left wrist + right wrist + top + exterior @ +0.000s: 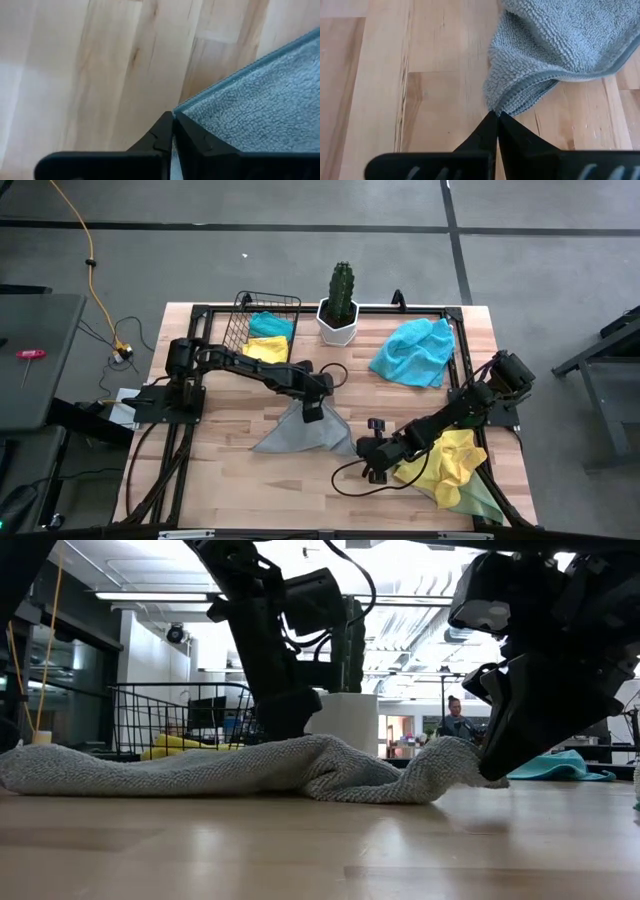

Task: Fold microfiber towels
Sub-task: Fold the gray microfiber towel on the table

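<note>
A grey microfiber towel (300, 436) lies rumpled in a rough triangle on the table's middle. My left gripper (312, 413) is shut at its far corner, and my right gripper (360, 450) is shut at its right corner. In the low view the towel (200, 768) stretches across the wood, with my right gripper (490, 770) at its right end. My right arm reaches over a yellow towel (450, 463) that lies on a pale green one (483, 500). A turquoise towel (412, 352) lies crumpled at the far right. My left gripper pinches the grey towel's hemmed far corner (192, 114) between its two fingers, right at the tip of the corner. The fingers come steeply from above. The towel lies flat on the wood around the hold. My right gripper pinches the bunched right corner (501, 102) of the grey towel between its fingertips, where the hemmed edge curls under. The fingers slant down from the table's right. That corner (452, 755) stands a little above the table; the rest lies on it.
A wire basket (262, 308) at the far left holds a turquoise and a yellow towel. A cactus in a white pot (340, 310) stands at the far middle. Black frame rails (190, 440) run along the table's edges. Bare wood lies near the front left.
</note>
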